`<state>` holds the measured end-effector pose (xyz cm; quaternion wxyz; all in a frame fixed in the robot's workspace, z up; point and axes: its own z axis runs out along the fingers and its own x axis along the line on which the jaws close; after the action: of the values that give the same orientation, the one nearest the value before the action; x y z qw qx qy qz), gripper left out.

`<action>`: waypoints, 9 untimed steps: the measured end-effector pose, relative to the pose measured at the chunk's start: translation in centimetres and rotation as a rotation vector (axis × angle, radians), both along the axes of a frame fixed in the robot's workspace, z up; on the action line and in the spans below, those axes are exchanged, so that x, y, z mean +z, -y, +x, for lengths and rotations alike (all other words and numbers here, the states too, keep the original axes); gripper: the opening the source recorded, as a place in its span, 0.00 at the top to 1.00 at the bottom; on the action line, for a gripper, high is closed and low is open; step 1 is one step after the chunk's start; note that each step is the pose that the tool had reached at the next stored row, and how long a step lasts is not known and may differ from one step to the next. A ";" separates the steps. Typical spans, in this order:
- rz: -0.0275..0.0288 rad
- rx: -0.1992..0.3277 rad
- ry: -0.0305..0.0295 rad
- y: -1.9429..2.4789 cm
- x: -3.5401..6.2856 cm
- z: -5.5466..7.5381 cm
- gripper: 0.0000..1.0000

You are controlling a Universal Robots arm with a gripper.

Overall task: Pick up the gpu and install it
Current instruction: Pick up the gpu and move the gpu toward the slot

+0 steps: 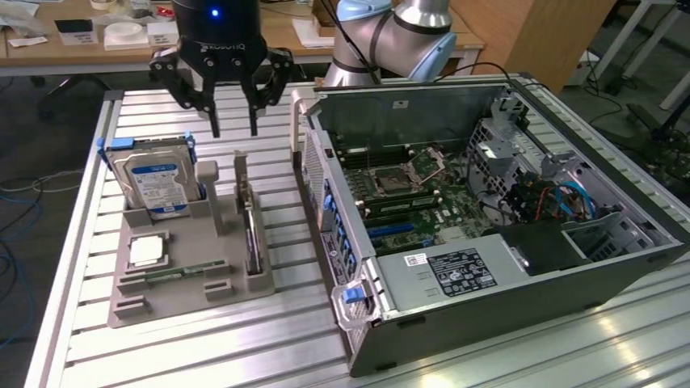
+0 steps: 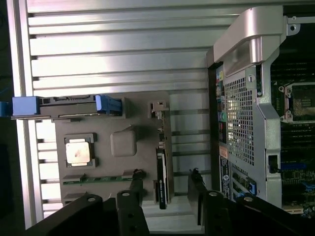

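Grey tray (image 1: 205, 242) (image 2: 142, 123): lies on the slatted metal bench (image 1: 183, 347) (image 2: 123, 44), along the edge on the exterior view's left, just beside the computer case.
Gpu (image 1: 251, 234) (image 2: 161, 172): stands on its long edge in a slot along the tray edge nearest the case.
Fingers (image 1: 213, 117) (image 2: 129, 211): partly open and holding nothing. They hang in the air over the tray's far end, apart from the gpu.
Hard drive (image 1: 157, 182) (image 2: 64, 105): upright at the tray's far corner, away from the case, with blue clips at its sides.
Processor (image 1: 148, 250) (image 2: 78, 151): flat in a recess mid-tray.
Memory stick (image 1: 183, 271) (image 2: 98, 178): flat, toward the tray's near edge.
Computer case (image 1: 485, 267) (image 2: 246, 98): side open, with the circuit board exposed.
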<state>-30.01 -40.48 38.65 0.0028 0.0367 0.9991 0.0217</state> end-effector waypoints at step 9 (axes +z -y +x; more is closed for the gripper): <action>-0.0005 0.063 -0.0001 0.00 -0.12 0.0 0.41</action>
<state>-30.01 -40.48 38.53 0.0021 0.0051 0.9998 0.0216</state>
